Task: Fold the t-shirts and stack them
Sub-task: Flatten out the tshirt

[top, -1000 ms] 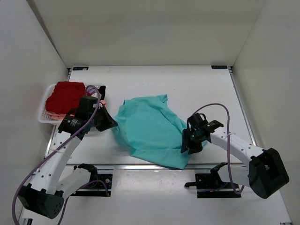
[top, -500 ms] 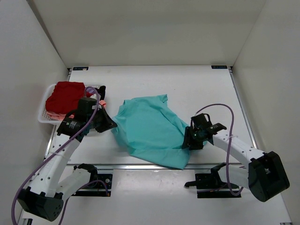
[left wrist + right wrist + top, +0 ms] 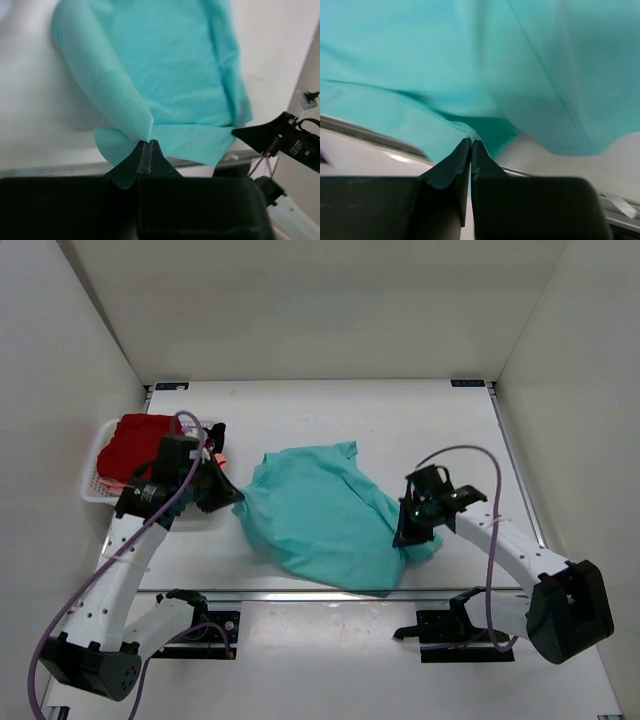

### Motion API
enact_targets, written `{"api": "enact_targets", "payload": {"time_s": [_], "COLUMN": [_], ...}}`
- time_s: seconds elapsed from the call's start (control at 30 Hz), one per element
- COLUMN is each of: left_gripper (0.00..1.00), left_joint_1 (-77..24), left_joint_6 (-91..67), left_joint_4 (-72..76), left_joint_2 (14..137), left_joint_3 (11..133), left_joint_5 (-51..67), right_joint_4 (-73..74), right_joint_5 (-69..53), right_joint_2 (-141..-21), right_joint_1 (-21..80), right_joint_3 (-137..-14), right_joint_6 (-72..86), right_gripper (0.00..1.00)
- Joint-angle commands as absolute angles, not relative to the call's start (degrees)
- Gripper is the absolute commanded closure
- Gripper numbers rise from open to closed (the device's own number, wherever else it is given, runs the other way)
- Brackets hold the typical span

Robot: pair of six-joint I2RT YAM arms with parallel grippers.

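Raises right gripper point(image 3: 405, 537), lifting teal short-sleeved cloth t-shirt point(image 3: 320, 515) hem along; left gripper point(image 3: 235, 498) likewise clamped on fabric, stretching flat for fold

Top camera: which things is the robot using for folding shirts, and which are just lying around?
For the job: teal t-shirt, pinched by left hand and right hand.
Just lying about: white mesh basket holding the red one; purple cables.
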State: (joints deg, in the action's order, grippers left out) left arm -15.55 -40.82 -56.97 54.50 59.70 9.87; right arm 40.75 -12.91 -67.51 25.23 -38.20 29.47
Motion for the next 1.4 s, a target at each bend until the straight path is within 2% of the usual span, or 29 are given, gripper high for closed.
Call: {"api": "enact_targets", "payload": {"time_s": [0.0, 0.2, 0.3, 0.47, 0.6, 0.7, 0.73, 0.8, 0.93, 1.13, 1.23, 1.3, 1.37], "left_gripper": [1.00, 1.00, 1.00, 1.00, 1.00, 1.00, 1.00, 1.00, 1.00, 1.00, 1.00, 1.00, 1.00], "left_joint_1": [-13.5, -13.2, -13.4, -14.9, -15.4, -15.9, -15.8, -14.9, -13.9, -12.4, -11.1, -9.6, -7.8], "left_joint_6": [-37.5, -33.6, -33.7, -33.6, -34.6, -34.6, -35.2, -35.2, -34.7, -33.6, -33.2, -33.1, -35.1], "left_joint_4": [-55.3, -56.9, -60.0, -66.6, -68.9, -67.6, -67.4, -64.8, -60.8, -56.8, -56.4, -57.7, -57.7], "left_joint_2": [58.7, 68.2, 68.6, 65.6, 65.3, 67.6, 68.6, 70.6, 73.9, 85.3, 94.8, 103.9, 109.6], "left_joint_3": [72.2, 100.4, 107.6, 114.8, 121.4, 124.4, 124.5, 123.1, 119.5, 118.4, 126.3, 134.8, 146.5], "left_joint_5": [9.6, 7.4, 5.7, 2.0, 0.1, 0.4, 0.5, 1.0, 1.6, 1.1, 2.1, 2.6, 6.2], "right_joint_4": [46.0, 52.1, 54.6, 61.3, 64.9, 67.3, 66.2, 63.7, 56.3, 42.8, 39.4, 38.5, 39.0], "right_joint_5": [-9.8, -5.2, -2.6, -3.3, -12.2, -26.1, -27.5, -23.8, -10.9, -9.9, -10.1, -8.9, -7.9], "right_joint_2": [-63.4, -60.7, -61.0, -57.7, -56.3, -59.1, -59.7, -61.1, -64.2, -70.8, -76.7, -83.1, -87.6], "right_joint_1": [21.1, 15.4, 16.4, 15.5, 5.6, -9.3, -11.2, -7.0, 0.0, -0.6, -3.3, -3.9, -4.1], "right_joint_3": [-53.1, -76.3, -86.0, -95.0, -102.7, -109.0, -109.2, -108.5, -102.8, -91.0, -93.3, -98.4, -108.8], "right_joint_6": [25.8, 20.2, 18.4, 18.1, 14.3, 9.3, 9.9, 11.4, 10.4, 9.6, 8.9, 7.7, 6.9], "right_gripper": [1.00, 1.00, 1.00, 1.00, 1.00, 1.00, 1.00, 1.00, 1.00, 1.00, 1.00, 1.00, 1.00]}}
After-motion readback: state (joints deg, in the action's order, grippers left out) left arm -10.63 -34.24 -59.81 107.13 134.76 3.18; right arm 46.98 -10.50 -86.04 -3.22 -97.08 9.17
